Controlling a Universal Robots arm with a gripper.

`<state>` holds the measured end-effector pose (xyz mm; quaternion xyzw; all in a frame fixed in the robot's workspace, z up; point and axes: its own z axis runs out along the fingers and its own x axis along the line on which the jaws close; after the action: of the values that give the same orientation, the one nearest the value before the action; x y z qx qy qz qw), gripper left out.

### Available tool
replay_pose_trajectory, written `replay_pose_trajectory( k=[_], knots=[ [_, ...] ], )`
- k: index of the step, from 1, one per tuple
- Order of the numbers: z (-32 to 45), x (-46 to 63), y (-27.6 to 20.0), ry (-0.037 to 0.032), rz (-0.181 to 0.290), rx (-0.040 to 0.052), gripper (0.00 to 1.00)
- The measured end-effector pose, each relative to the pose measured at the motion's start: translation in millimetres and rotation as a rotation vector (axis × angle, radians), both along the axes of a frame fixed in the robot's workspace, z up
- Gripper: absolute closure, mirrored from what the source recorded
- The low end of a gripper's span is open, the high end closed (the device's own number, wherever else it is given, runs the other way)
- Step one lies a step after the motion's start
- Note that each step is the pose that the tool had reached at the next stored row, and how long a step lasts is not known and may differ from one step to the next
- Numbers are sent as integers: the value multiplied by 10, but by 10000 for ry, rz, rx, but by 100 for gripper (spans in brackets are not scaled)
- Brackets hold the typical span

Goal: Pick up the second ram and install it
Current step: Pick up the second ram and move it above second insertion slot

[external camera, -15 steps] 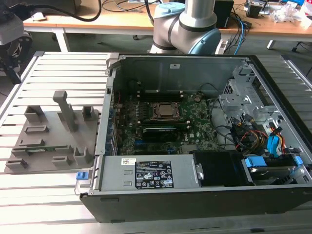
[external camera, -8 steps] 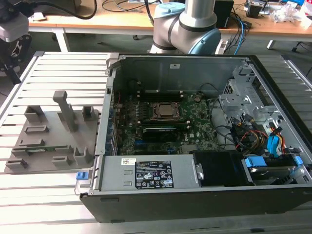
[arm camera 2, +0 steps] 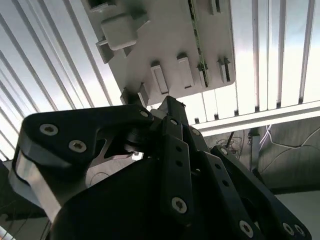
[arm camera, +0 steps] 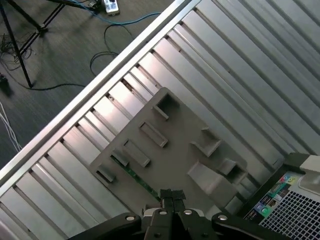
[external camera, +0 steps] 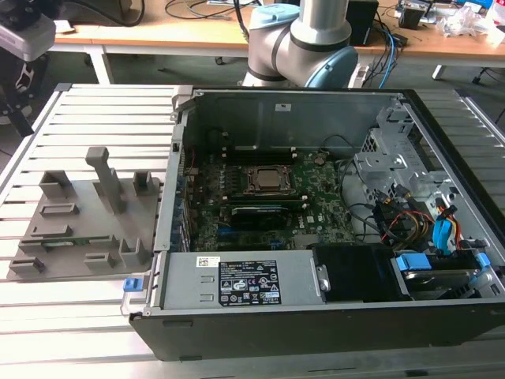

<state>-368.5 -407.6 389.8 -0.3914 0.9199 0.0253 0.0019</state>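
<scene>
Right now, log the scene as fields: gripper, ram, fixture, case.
gripper: shut, empty, over the fixture, touching nothing
ram: green stick lying in the fixture, not yet picked up
fixture: grey, on the slatted table, at the exterior view's left of the case
case: open, motherboard exposed

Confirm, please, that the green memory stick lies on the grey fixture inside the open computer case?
Not inside: the exterior view shows the grey fixture on the slatted table beside the open computer case. The green memory stick does lie on the fixture, as the first wrist view shows.
</scene>
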Motion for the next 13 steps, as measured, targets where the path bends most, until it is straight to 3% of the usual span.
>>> replay_pose_trajectory(
  k=[8, 13],
  knots=[
    [0, 0, 0, 0, 1309, 0, 89],
    [0, 0, 0, 0, 2457, 0, 89]
  ],
)
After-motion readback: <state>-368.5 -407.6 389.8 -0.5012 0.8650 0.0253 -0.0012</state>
